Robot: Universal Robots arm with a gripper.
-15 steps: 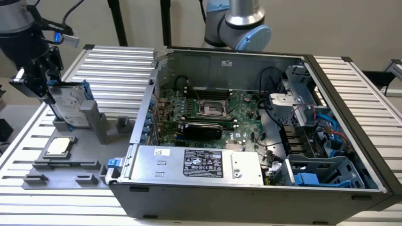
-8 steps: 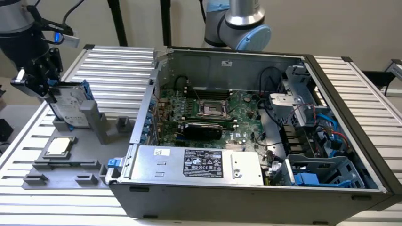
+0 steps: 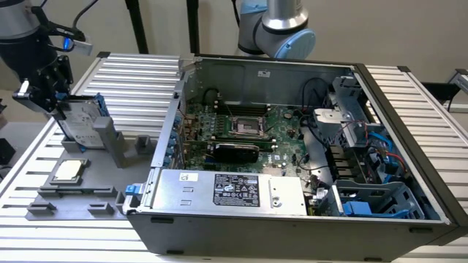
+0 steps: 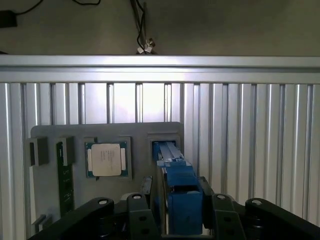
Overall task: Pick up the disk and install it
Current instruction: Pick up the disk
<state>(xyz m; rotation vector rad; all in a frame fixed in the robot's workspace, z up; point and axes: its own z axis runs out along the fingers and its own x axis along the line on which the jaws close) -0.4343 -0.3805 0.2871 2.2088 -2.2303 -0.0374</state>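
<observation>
The disk, a silver-grey drive with a white label in a blue frame, stands on edge in a slot of the grey holder at the exterior view's left. My gripper reaches down over its top edge. In the wrist view the blue frame of the disk runs between my two dark fingers, which stand at its two sides; the gripper is still open around it. The disk's lower end still sits in the holder.
A small square silver chip lies in a pocket of the same holder. The open computer case takes up the middle and right, with a motherboard, a grey power-supply box and a blue-edged drive bay. The slatted metal table lies underneath.
</observation>
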